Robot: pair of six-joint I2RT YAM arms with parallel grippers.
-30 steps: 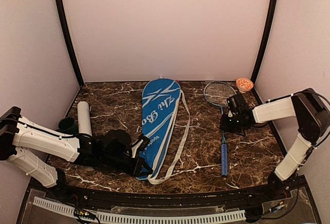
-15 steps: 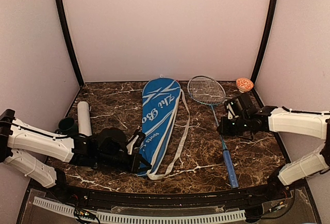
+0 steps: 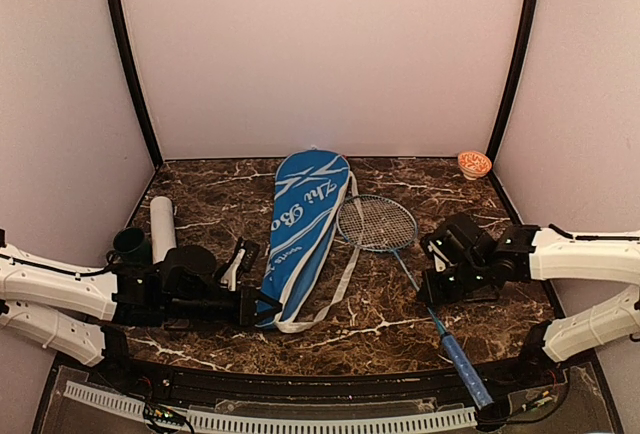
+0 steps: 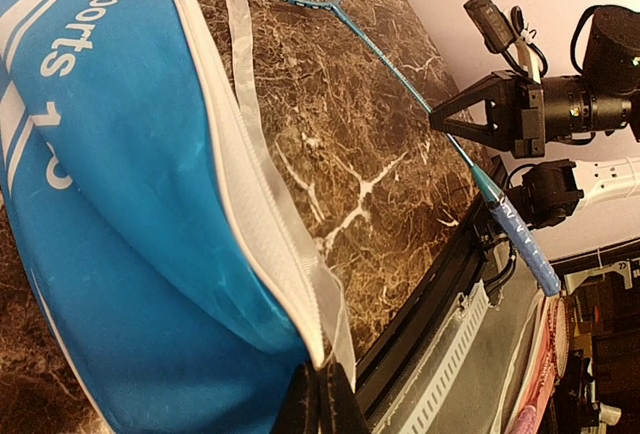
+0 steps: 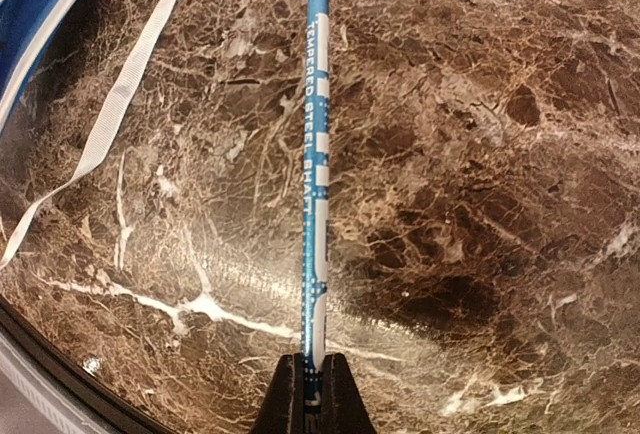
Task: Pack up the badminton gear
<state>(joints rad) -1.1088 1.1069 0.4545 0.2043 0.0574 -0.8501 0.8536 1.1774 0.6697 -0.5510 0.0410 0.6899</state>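
The blue racket cover (image 3: 305,224) with white lettering lies at mid table, its white strap (image 3: 345,274) looped on its right. My left gripper (image 3: 262,304) is shut on the white-trimmed edge at the cover's near end, as the left wrist view shows (image 4: 322,394). My right gripper (image 3: 430,296) is shut on the thin blue shaft of a racket (image 3: 376,222); the shaft (image 5: 316,154) runs straight out from the gripper (image 5: 312,386). The racket head lies beside the cover, and the blue handle (image 3: 465,359) reaches over the front edge. The white tube (image 3: 162,229) lies at the left. A second, pinkish-red racket shows beyond the front edge; no shuttlecocks show.
A small black cup (image 3: 130,244) stands left of the tube. A small orange-patterned bowl (image 3: 474,164) sits in the back right corner. The black table rim (image 3: 330,379) runs along the front. Walls close in the back and both sides.
My right gripper has drawn the racket left and towards the front; its head moved from the back right to beside the cover. My left gripper has shifted left with the cover's near end.
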